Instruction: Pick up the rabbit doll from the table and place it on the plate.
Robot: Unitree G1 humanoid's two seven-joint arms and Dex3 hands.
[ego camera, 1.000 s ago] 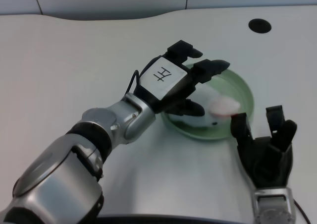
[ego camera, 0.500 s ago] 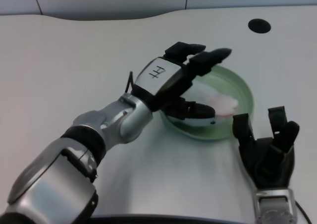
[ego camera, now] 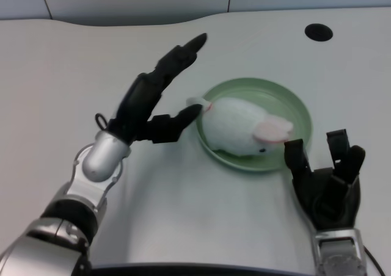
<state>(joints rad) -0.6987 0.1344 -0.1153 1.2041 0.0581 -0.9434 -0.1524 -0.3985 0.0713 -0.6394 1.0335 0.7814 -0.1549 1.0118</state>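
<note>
The white rabbit doll (ego camera: pixel 239 128) with pink ears lies on the green plate (ego camera: pixel 292 108) at the centre right of the table. My left hand (ego camera: pixel 154 99) is just left of the plate, its fingers spread apart and holding nothing. Its thumb tip reaches close to the plate's left rim, near the doll's tail end; I cannot tell if it touches.
My right hand (ego camera: pixel 327 179) rests idle in front of the plate, to the right. A black round hole (ego camera: pixel 320 32) sits in the tabletop at the far right. The white table's curved far edge runs along the top.
My left hand has drawn back to the left off the plate and opened its fingers. The rabbit doll, before hidden under the hand, now lies uncovered on the plate.
</note>
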